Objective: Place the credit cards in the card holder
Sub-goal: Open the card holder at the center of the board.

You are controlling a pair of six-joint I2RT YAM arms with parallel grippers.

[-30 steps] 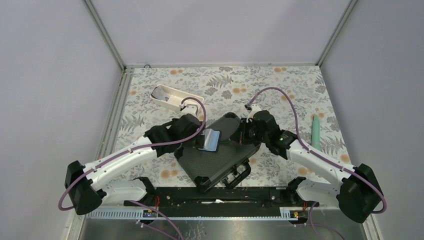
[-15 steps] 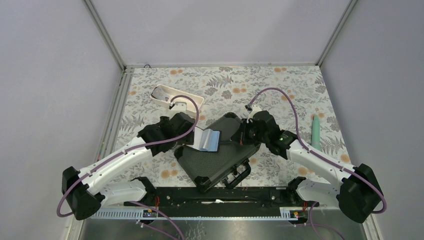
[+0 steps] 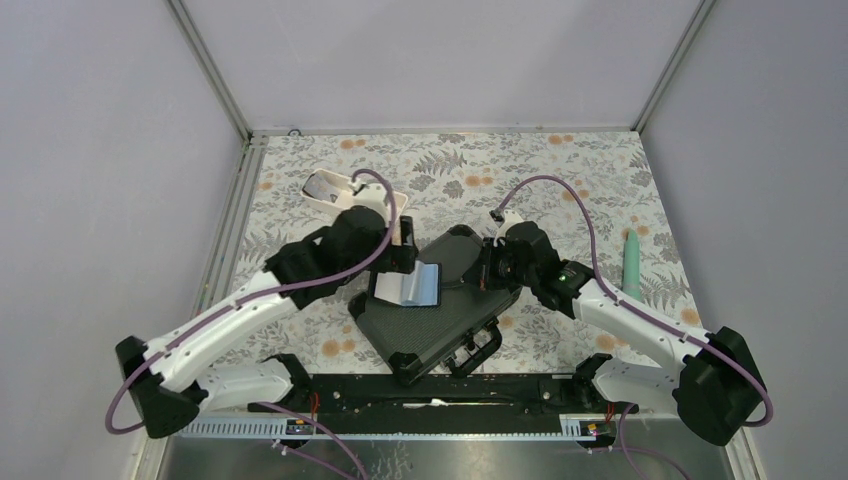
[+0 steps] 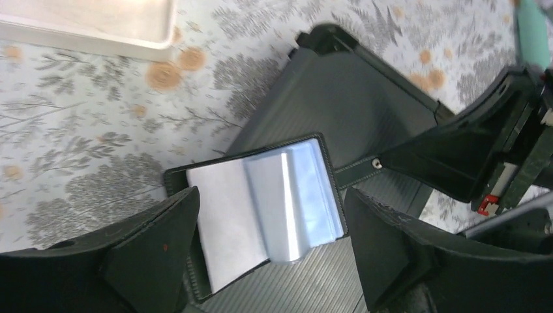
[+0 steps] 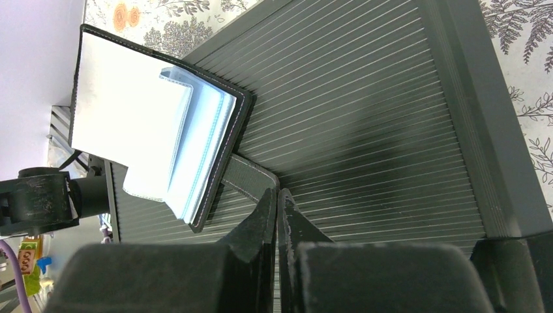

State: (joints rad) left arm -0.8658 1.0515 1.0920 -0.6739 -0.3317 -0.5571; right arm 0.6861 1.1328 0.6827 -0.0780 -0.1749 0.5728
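Observation:
The card holder (image 3: 415, 285) lies open on the black hard case (image 3: 430, 330), its pale grey-blue pockets (image 4: 261, 202) facing up. My left gripper (image 4: 270, 195) hangs open well above it, one finger on each side, with nothing in it. From the right, my right gripper (image 5: 277, 193) is shut on the holder's black snap tab (image 5: 251, 176), low over the ribbed lid of the case (image 5: 391, 117). No credit cards show plainly. A grey flat shape lies in the white tray (image 3: 312, 180); I cannot tell what it is.
The white tray (image 4: 98, 32) stands at the back left, close behind the left wrist. A pale green stick (image 3: 632, 262) lies at the right edge of the floral tablecloth. The case's handle (image 3: 478, 352) points toward the arm bases.
The left wrist has moved back toward the tray, and its open gripper now hangs over the holder. The holder lies flatter and wider open. The right arm has not moved.

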